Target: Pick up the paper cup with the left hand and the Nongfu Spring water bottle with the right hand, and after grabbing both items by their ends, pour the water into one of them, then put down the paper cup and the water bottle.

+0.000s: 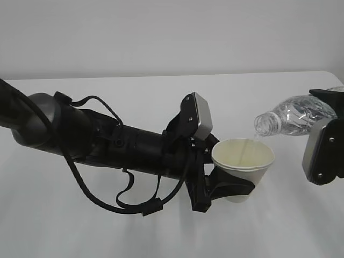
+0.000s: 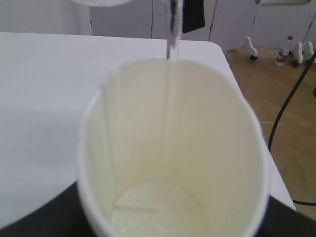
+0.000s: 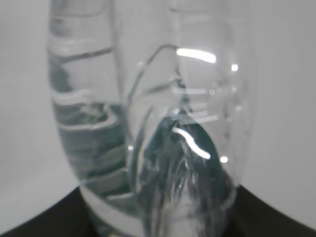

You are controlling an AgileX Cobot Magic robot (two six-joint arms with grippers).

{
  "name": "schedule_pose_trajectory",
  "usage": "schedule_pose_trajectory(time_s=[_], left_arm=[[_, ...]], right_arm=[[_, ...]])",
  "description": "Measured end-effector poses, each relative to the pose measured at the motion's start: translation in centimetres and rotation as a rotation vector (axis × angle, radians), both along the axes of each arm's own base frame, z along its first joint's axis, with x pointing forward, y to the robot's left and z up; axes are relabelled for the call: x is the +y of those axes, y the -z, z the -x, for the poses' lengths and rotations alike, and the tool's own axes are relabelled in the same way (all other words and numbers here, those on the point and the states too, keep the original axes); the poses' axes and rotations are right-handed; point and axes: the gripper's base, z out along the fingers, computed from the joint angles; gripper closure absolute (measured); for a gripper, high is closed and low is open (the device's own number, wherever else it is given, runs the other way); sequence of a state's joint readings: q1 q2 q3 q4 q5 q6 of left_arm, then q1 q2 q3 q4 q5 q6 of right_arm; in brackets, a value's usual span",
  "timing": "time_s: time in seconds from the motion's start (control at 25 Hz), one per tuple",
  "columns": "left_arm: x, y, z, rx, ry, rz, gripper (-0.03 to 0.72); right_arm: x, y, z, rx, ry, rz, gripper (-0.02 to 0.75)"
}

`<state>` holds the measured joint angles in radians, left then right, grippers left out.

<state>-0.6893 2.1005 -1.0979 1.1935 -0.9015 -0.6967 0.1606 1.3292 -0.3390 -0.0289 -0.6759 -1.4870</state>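
Note:
My left gripper (image 1: 235,189) is shut on the lower part of the paper cup (image 1: 243,161), holding it upright above the table. The left wrist view looks straight into the cream cup (image 2: 173,148), with black fingers (image 2: 34,217) at both bottom corners. The clear Nongfu Spring water bottle (image 1: 295,115) lies tilted, its open neck just over the cup's far right rim. My right gripper (image 1: 329,114) is shut on the bottle's base end. A thin stream of water (image 1: 248,144) falls into the cup, and a little water (image 2: 158,212) sits at its bottom. The bottle (image 3: 148,123) fills the right wrist view.
The white table (image 1: 161,97) spreads under both arms, and the bulky left arm (image 1: 107,145) with loose cables lies across its left half. The table's right edge (image 2: 232,64) drops to a wooden floor (image 2: 276,123) with a black cable.

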Motion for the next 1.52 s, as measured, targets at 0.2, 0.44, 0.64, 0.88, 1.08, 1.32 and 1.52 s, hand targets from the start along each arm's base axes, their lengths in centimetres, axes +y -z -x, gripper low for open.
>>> schedule_pose_trajectory(time_s=[0.2, 0.44, 0.64, 0.88, 1.08, 1.32, 1.52], left_arm=[[0.0, 0.0, 0.0, 0.0, 0.0, 0.0, 0.259], [0.0, 0.0, 0.0, 0.0, 0.0, 0.0, 0.259], [0.0, 0.0, 0.0, 0.0, 0.0, 0.0, 0.259], [0.0, 0.0, 0.0, 0.0, 0.0, 0.0, 0.259], [0.0, 0.0, 0.0, 0.0, 0.0, 0.0, 0.259], [0.0, 0.0, 0.0, 0.0, 0.0, 0.0, 0.259], [0.0, 0.01, 0.01, -0.001, 0.001, -0.001, 0.259]], right_arm=[[0.0, 0.0, 0.0, 0.0, 0.0, 0.002, 0.388], [0.0, -0.01, 0.0, -0.001, 0.0, 0.001, 0.388], [0.0, -0.06, -0.01, -0.007, 0.0, 0.0, 0.388], [0.0, -0.08, -0.02, -0.009, 0.0, 0.0, 0.388], [0.0, -0.08, -0.02, -0.01, 0.0, 0.001, 0.388], [0.0, -0.12, -0.03, -0.013, -0.001, 0.001, 0.388], [0.02, -0.17, -0.03, -0.019, -0.002, 0.002, 0.388]])
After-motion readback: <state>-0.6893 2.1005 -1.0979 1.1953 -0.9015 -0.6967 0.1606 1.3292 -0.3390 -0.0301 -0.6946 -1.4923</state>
